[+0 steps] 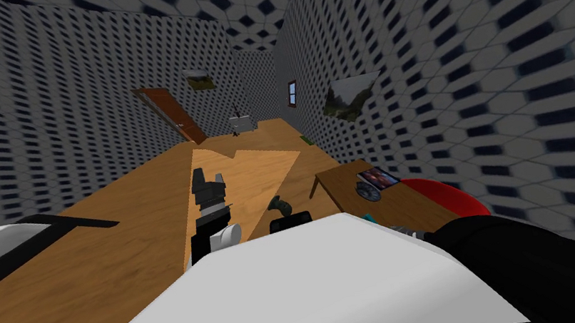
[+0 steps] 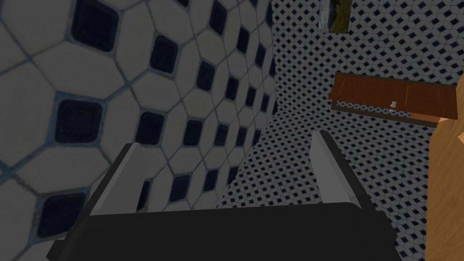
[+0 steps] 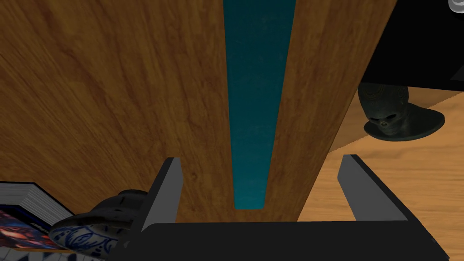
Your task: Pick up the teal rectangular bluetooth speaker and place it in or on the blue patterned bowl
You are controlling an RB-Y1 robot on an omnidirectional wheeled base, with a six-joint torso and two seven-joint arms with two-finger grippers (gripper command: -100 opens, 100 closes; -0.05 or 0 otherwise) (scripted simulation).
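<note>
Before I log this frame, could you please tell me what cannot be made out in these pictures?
Speaker: right wrist view, far end cut off by the picture's edge.
Bowl: same view, partly behind a finger of the right gripper and cut off by the edge; its inside is partly hidden.
Book: same view, cut off at the edge, its cover mostly out of frame.
Dark figurine: its top hidden behind a black shape.
</note>
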